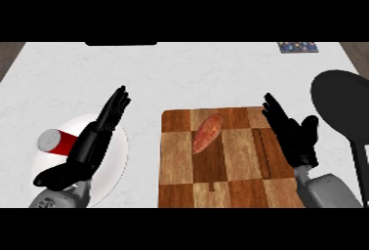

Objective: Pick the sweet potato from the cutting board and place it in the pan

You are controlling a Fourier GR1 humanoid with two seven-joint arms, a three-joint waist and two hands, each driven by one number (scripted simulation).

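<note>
The wooden checkered cutting board [216,190] lies on the white counter [180,73], and everything else is placed from it. The sweet potato [207,133] rests on the board's far half, a little left of the board's middle, its long axis slanting from the far right to the near left; nothing touches it. The right hand [294,136] is at the board's right edge, overlapping the strip beside the board's long groove, with its fingers [272,110] straight and pointing away from the robot, released and holding nothing; it is apart from the sweet potato. Right of the board, beyond that hand, sits the black pan [344,102], its handle running toward the robot along the view's right side. Left of the board lies a white plate [115,168], and on the plate's left part stands a red can [54,141] with a grey top. The left hand [90,146] shows over this plate, fingers straight and pointing away, released as well, just right of the can. Far beyond the board's right corner, at the counter's back edge, lies a small dark blue patterned item [297,47].
</note>
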